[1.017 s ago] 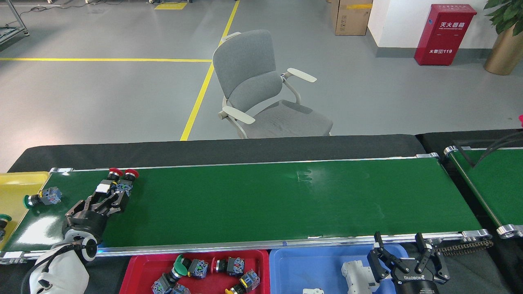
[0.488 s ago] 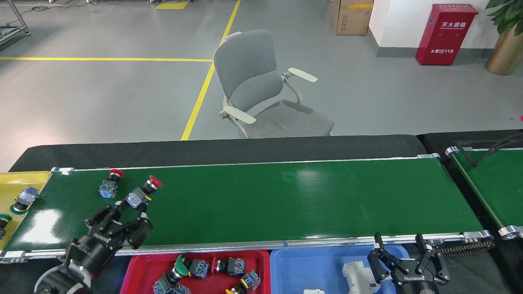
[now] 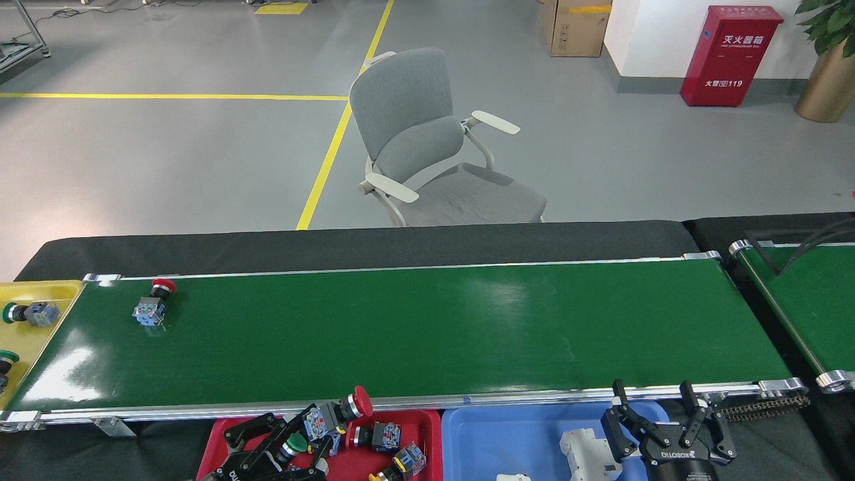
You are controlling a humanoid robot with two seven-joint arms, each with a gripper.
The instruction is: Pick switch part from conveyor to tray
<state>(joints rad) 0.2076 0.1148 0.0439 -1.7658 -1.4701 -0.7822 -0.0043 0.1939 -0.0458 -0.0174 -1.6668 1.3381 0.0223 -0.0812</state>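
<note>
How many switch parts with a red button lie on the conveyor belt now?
1: a red-button switch part near the conveyor's far left end. Another is in the left claw above the red tray.

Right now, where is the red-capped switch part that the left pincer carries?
Head view, bottom left: the switch part sits in the left pincer, above the red tray.

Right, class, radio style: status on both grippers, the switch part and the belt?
Left gripper shut on red-capped switch part, over red tray. Right gripper open, idle over blue tray. One red switch on conveyor. Nothing blocking.
</note>
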